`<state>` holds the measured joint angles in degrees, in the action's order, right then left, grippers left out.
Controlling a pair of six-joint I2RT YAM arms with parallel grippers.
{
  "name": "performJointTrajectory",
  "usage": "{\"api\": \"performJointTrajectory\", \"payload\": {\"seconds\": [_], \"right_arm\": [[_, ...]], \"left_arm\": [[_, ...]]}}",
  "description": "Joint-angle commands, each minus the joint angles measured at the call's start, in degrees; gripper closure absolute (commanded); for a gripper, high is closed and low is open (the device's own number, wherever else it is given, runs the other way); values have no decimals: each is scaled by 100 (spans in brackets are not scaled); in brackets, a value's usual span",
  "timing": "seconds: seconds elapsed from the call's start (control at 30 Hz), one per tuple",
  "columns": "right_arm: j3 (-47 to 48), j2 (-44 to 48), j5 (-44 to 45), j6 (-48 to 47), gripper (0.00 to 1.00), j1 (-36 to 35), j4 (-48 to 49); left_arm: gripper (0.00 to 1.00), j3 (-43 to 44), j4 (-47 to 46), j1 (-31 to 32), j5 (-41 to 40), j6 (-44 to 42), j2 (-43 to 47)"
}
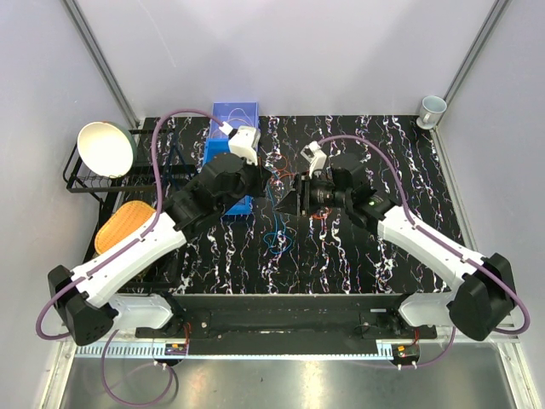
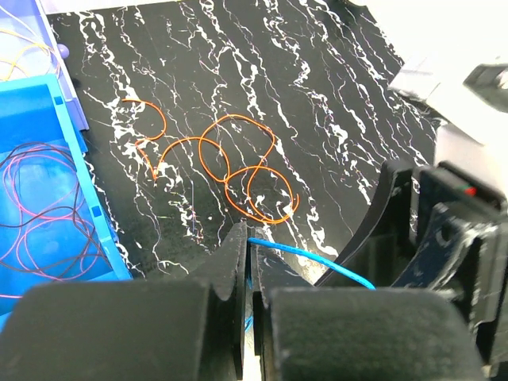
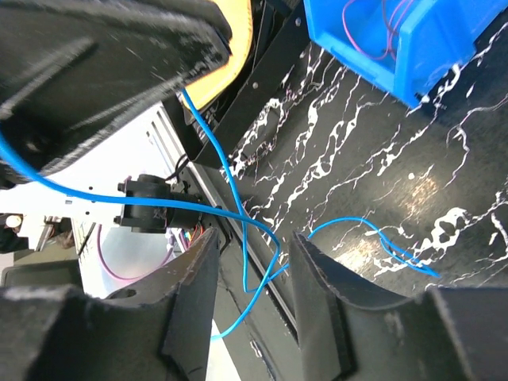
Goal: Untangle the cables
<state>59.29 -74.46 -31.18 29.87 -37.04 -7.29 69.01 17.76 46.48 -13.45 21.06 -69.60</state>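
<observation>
Where the bench (image 1: 358,256) reaches its left edge, a black dish rack (image 1: 85,177) carries a white bowl (image 1: 106,149) tipped on its side; nearer along the same edge lies a yellow ribbed object (image 1: 123,223); what it is cannot be told. Toward the far edge, left of centre, stands a blue bin (image 2: 32,111); thin red and brown cables (image 2: 48,230) lie in loose loops inside it; a yellow cable (image 2: 16,55) shows in the paler tray just beyond it. On the bare bench beside the bin, an orange cable (image 2: 238,171) sprawls in several overlapping loops, apart from both arms. Near the middle of the bench, the left gripper (image 2: 248,238) has its jaws pressed together on a blue cable (image 2: 309,262); the cable comes out between the fingertips and runs rightward. The right gripper (image 3: 254,246) faces the left one closely; its jaws stand moderately apart; the blue cable passes through the gap between them, crossing itself there, and neither finger can be seen pressing it; the rest of the cable trails on the bench below. At the far right corner sits a pale cup (image 1: 432,108).
</observation>
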Motion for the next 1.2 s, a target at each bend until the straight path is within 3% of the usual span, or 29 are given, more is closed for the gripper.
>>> {"api": "performJointTrajectory", "payload": {"seconds": [0.0, 0.27, 0.4, 0.43, 0.5, 0.53, 0.6, 0.63, 0.73, 0.8, 0.97, 1.07, 1.17], "right_arm": [[-119, -43, -99, 89, 57, -128, 412], [-216, -157, -81, 186, 67, -269, 579], [-251, -184, -11, 256, 90, -287, 606], [-260, -157, 50, 274, 100, -287, 606], [-251, -70, 365, 257, 100, -287, 457], [-234, 96, 506, 222, 100, -287, 274], [-181, 299, 806, 29, 100, -278, 114], [-163, 483, 859, -50, 100, -269, -43], [-58, 738, 921, -349, 100, -217, -316], [13, 792, 728, -542, 100, -172, -413], [30, 985, -473, -816, 100, 12, -493], [48, 1082, -1116, -860, 100, 39, -484], [109, 1153, -1652, -851, 100, 47, -484]], "left_arm": [[100, 279, -264, 37, 80, 47, -44], [100, 279, -326, 37, 80, 74, -106], [100, 279, -326, 37, 88, 83, -115], [100, 271, -300, 37, 88, 74, -124], [81, 358, -64, 37, 97, -40, -150], [39, 385, 34, 37, 115, -101, -150], [11, 350, 376, 37, -51, -172, -80], [3, 306, 482, 37, -165, -164, -36], [3, 9, 624, 19, -281, -93, 315], [3, -229, 414, -51, 148, -145, 726], [6, -1108, -639, -621, 2621, -225, 1677], [7, -1424, -1080, -842, 3583, -269, 2187], [9, -1627, -1432, -842, 3998, -243, 2460]]}}
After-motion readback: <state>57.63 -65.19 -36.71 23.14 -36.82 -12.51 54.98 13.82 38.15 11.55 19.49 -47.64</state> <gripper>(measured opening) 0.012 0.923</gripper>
